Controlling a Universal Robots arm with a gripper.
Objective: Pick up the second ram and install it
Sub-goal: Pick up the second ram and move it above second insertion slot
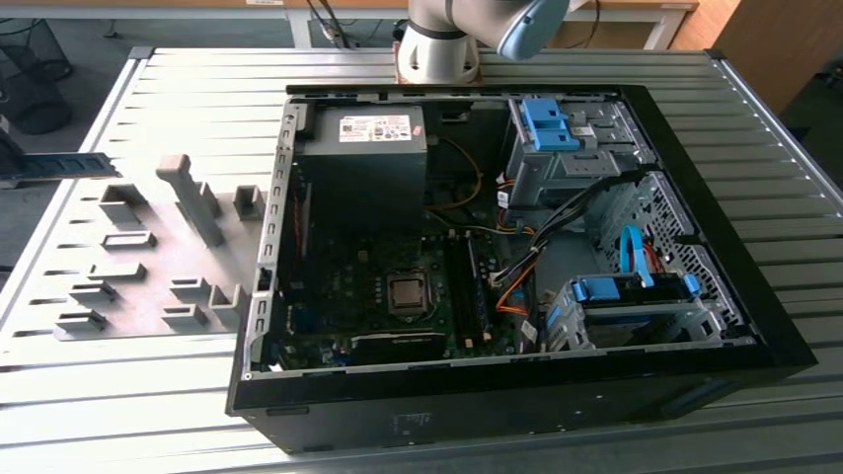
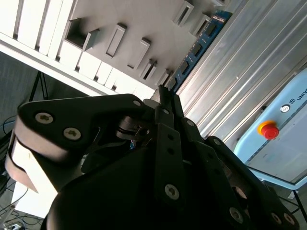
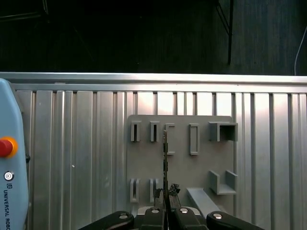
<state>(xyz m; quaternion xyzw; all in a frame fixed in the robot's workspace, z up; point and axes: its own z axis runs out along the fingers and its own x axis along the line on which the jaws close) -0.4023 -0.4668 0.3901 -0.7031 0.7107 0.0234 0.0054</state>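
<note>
I am holding the ram over the fixture.
My gripper is pinching its end, pointing it straight out.

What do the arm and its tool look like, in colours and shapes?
The arm is a silver-grey tube with a light blue joint cap. The tool is black, built from flat linkage bars with round silver screw heads; its narrow fingers are black too.

Ribbed grey metal table, grey floor, wooden cabinet behind, dark wire bin
</note>
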